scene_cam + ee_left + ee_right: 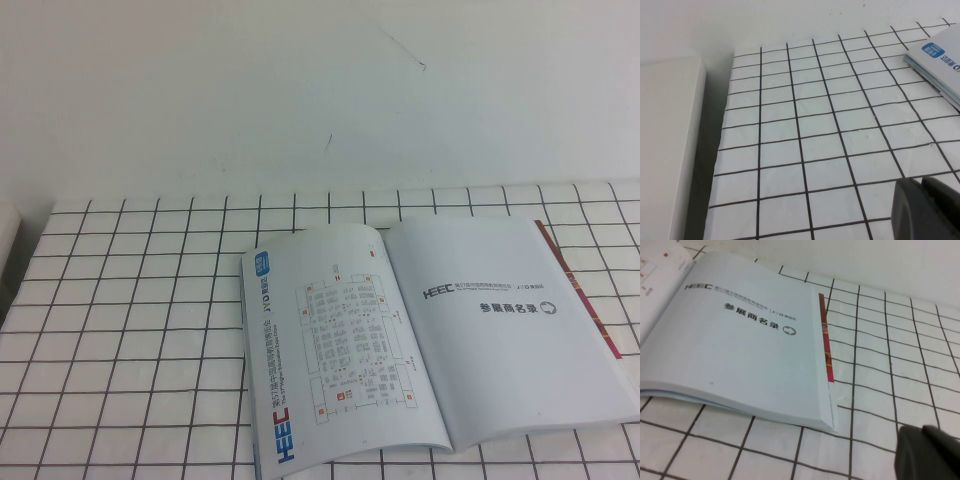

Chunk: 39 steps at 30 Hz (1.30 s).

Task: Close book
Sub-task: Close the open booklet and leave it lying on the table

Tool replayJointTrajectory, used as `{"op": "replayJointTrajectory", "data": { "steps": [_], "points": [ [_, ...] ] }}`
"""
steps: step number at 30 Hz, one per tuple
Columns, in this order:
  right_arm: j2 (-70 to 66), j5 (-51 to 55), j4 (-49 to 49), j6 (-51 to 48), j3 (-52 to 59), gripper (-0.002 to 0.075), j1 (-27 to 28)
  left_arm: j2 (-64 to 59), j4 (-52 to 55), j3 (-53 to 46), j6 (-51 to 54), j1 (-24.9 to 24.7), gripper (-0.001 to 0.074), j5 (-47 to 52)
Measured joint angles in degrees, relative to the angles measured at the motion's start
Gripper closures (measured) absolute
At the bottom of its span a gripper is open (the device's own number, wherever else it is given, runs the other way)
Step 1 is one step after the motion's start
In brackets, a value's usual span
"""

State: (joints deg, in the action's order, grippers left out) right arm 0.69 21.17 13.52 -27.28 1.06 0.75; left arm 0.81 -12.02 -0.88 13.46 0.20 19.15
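The book (430, 340) lies open and flat on the gridded desk (130, 330), right of its middle, so closing has not begun: this is the approach. Only a dark sliver shows of the left gripper (926, 207), above bare desk off the book's left side, and of the right gripper (927, 452), near the book's right edge; whether either is spread or pressed together cannot be told. Next, I judge, one gripper must catch an outer page edge and swing that half over the spine.
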Motion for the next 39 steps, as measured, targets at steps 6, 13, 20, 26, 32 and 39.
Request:
{"op": "replayJointTrajectory", "data": {
  "steps": [6,13,20,26,32,39],
  "points": [
    [0.00,0.00,0.00,0.00,0.00,0.0729,0.00,0.00,0.00,0.00,0.00,0.00,0.0739,0.00],
    [0.00,-3.29,2.28,0.00,0.49,0.0729,0.00,0.00,-2.14,-0.38,0.00,0.00,0.0739,-5.12],
    [0.00,-21.17,11.65,0.00,0.61,0.0729,0.00,0.00,-11.76,-0.38,0.00,0.00,0.0739,-24.57],
    [0.00,-36.64,15.48,0.00,0.61,0.0729,0.00,0.00,-20.89,-0.38,0.00,0.00,0.0739,-36.72],
    [0.00,-38.90,16.05,0.00,0.61,0.0729,0.00,0.00,-22.30,-0.38,0.00,0.00,0.0739,-38.43],
    [0.00,-45.41,16.16,2.53,0.61,0.0729,0.00,0.00,-22.40,-0.38,-3.95,0.00,0.0739,-44.66]
  ]
}}
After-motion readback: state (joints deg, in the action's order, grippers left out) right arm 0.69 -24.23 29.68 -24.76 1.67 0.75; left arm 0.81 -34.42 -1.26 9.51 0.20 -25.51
